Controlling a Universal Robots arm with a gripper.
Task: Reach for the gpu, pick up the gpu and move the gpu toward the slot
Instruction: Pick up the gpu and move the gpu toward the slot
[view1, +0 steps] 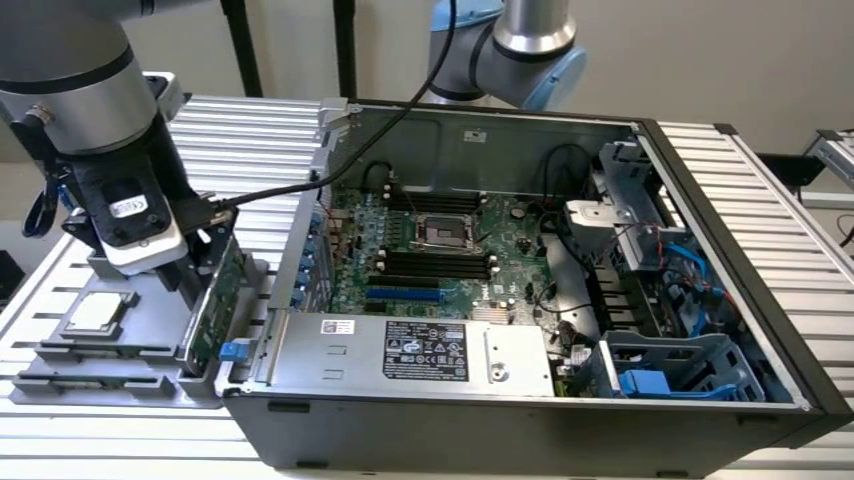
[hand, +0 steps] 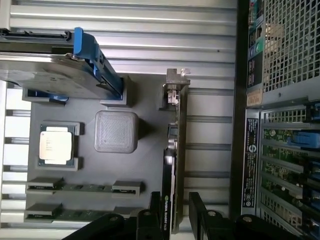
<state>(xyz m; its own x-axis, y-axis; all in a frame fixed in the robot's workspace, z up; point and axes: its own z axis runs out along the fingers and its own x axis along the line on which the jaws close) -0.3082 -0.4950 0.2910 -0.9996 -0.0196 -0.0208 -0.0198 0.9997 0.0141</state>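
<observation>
The gpu (view1: 211, 305), a thin green card, stands on edge in the grey holder tray (view1: 80, 385) just outside the computer case, on the exterior view's left. My gripper (view1: 191, 265) has come down on its upper edge. In the wrist view the gpu (hand: 180, 145) appears edge-on, its silver bracket at the far end seated in the tray (hand: 90, 170). There my gripper (hand: 175, 200) is open around it, one black finger beside each face. The motherboard (view1: 441, 250) lies inside the case, with a blue slot (view1: 400, 295) near its front.
A square silver chip (hand: 56, 145), memory sticks (hand: 82, 187) and a silver hard drive with blue rails (hand: 50, 70) share the tray. The open case's wall (hand: 255, 150) stands close beside the card. A second robot arm (view1: 527, 50) is behind the case.
</observation>
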